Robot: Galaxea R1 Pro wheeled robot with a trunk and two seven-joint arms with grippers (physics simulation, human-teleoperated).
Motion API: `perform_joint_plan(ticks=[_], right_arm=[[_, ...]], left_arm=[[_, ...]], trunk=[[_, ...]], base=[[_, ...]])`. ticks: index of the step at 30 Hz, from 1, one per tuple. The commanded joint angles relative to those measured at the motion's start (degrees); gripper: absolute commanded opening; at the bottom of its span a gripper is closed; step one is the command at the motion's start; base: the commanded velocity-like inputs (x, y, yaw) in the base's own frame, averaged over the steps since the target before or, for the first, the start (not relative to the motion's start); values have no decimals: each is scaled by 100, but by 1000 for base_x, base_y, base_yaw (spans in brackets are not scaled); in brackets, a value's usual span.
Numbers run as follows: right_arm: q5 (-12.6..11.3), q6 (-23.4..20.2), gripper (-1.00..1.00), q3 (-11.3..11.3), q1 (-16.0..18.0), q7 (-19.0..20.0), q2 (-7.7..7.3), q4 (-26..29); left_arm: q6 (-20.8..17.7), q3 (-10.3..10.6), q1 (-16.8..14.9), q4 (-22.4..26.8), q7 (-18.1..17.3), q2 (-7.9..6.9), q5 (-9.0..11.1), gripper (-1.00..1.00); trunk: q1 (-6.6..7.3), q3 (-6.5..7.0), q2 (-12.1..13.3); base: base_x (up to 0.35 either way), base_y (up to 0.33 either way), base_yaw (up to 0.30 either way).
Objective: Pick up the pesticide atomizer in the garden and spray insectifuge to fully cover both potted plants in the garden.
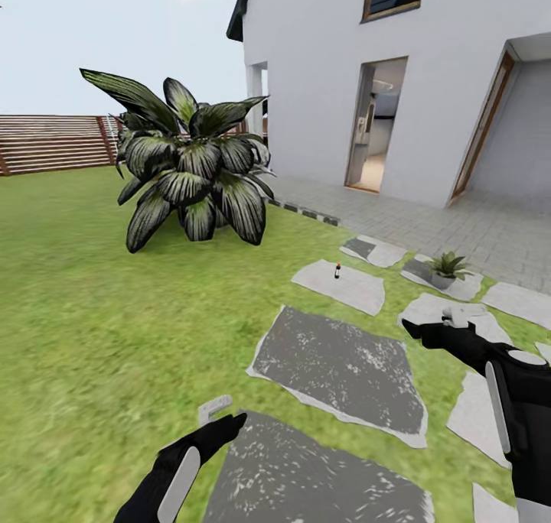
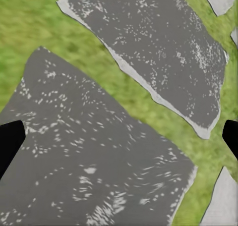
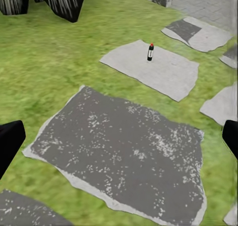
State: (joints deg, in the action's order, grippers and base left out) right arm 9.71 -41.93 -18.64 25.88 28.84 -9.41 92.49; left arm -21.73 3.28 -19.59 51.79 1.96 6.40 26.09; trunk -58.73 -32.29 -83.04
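One atomizer [image 1: 337,270] stands upright on a pale stone [image 1: 340,287] in the lawn [image 1: 92,309], well ahead of both grippers. One potted plant [image 1: 447,267] sits on another stone to its right, near the paving [image 1: 459,229]. Two dark slabs lie nearest the robot, with grass strips between them. A striped bush [image 1: 191,171] stands left, before the fence [image 1: 50,142]. The left gripper [image 1: 218,416] and right gripper [image 1: 444,324] hover empty, jaws spread.

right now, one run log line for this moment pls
phase: approach | pesticide atomizer: upright on pale stepping stone, ungrasped | potted plant: on stone to its right | left gripper: open | right gripper: open
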Motion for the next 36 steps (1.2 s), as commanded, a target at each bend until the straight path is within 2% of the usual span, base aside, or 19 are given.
perform_joint_plan(ticks=[1, 9, 11, 14, 18, 36], right_arm=[[57, -17, 100, -6, 3, 53, 4, 6], [57, -27, 100, 7, 9, 52, 9, 6], [57, -117, 100, 5, 19, 52, 9, 6], [57, -475, 100, 8, 63, 51, 7, 6], [57, -663, 100, 9, 113, 51, 9, 6], [61, -719, 100, 9, 216, -1, 45, 6]], left_arm=[[-22, 1, -5, -18, 22, -3, 47, 100], [-24, 4, -9, -59, 15, -7, 46, 100], [-24, 5, -9, -62, 11, -7, 43, 100], [-26, 6, -10, -65, 8, -13, 40, 100], [-30, 8, -10, -67, 7, -21, 38, 100], [-47, 9, -18, -129, 7, -24, 47, 100]], trunk=[[0, -6, -4], [0, -4, -4], [0, -4, -4], [0, -4, -4], [0, -4, -4], [0, -4, -4]], base=[[340, 0, -270], [332, 76, -274], [317, 168, -276], [312, 191, -276], [306, 209, -276], [261, 253, -276]])
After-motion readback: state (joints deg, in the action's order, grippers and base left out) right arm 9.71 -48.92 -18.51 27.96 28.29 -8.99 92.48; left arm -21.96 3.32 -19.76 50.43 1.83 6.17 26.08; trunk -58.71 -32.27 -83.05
